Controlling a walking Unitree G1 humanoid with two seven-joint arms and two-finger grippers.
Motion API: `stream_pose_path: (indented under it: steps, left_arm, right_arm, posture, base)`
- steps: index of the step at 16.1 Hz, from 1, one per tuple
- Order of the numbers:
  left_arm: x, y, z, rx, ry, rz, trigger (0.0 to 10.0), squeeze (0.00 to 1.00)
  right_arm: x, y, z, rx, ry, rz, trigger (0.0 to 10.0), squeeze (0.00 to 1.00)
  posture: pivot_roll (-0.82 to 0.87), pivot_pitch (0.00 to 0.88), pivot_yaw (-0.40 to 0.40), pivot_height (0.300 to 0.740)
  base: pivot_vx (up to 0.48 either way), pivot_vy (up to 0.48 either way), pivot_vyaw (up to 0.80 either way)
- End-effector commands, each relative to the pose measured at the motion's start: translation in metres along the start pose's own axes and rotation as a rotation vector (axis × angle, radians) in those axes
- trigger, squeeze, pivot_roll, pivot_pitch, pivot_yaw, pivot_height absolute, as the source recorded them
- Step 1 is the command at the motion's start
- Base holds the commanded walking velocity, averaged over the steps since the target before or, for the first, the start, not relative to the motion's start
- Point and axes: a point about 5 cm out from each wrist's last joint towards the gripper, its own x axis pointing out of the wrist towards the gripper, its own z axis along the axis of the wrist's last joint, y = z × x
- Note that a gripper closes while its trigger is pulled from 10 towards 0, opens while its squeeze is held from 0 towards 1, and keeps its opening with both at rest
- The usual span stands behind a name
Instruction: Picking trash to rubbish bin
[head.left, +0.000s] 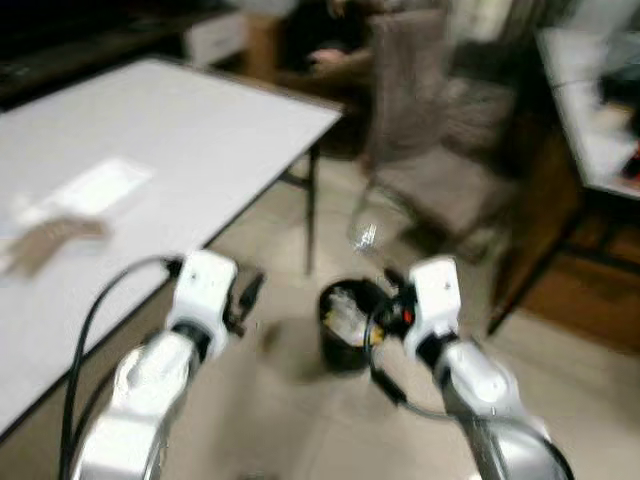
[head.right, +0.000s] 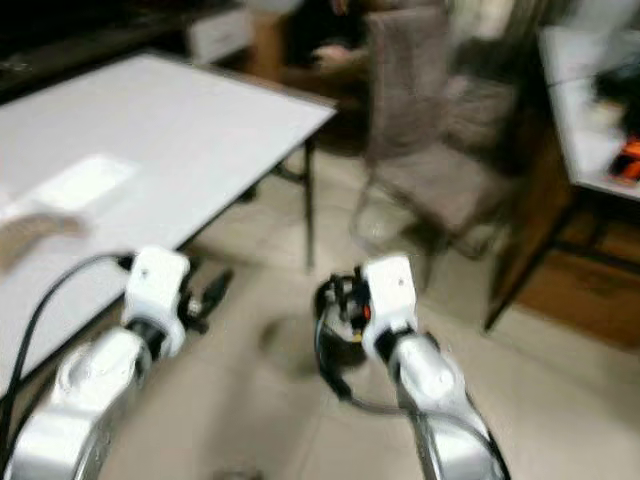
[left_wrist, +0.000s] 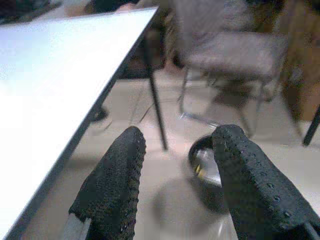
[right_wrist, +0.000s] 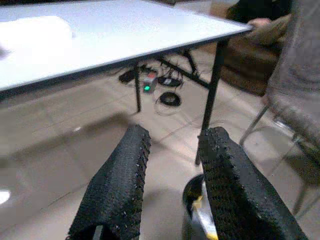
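- The pictures are blurry.
- A small black rubbish bin (head.left: 350, 325) stands on the tiled floor (head.left: 300, 420), just in front of the robot and between its two arms.
- The bin has some light trash (head.left: 347, 312) inside it.
- The left gripper (left_wrist: 175, 185) is held out over the floor, to the left of the bin. Its two black fingers are spread apart with nothing between them.
- The right gripper (right_wrist: 172, 185) is held out right next to the bin. Its fingers are spread apart too, and they hold nothing.
- A big white table (head.left: 150, 180) is on the left. A flat white thing (head.left: 100, 187) and a brown crumpled thing (head.left: 50, 240) lie on it.
- A grey chair (head.left: 430, 130) stands farther back, behind the bin.
- A person's hand (head.left: 335, 62) rests far away, near the table's far corner.
- Another table (head.left: 590, 110) is far on the right.
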Motion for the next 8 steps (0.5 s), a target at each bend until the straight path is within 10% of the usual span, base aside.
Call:
stream_pose_path:
  steps: [1, 8]
  left_arm:
    - [0.001, 0.004, 0.009, 0.026, -0.048, 0.05, 10.0, 0.0]
    - [-0.003, 0.011, 0.021, 0.041, -0.105, 0.115, 10.0, 0.0]
  right_arm:
    - [-0.001, -0.003, -0.005, -0.031, 0.022, -0.005, 10.0, 0.0]
    - [0.01, 0.01, 0.006, -0.058, -0.025, 0.119, 10.0, 0.0]
  posture:
    - [0.01, 0.05, -0.034, 0.74]
    - [0.02, 0.049, -0.039, 0.74]
  base:
    - [0.0, 0.0, 0.0]
    - [0.083, 0.0, 0.8]
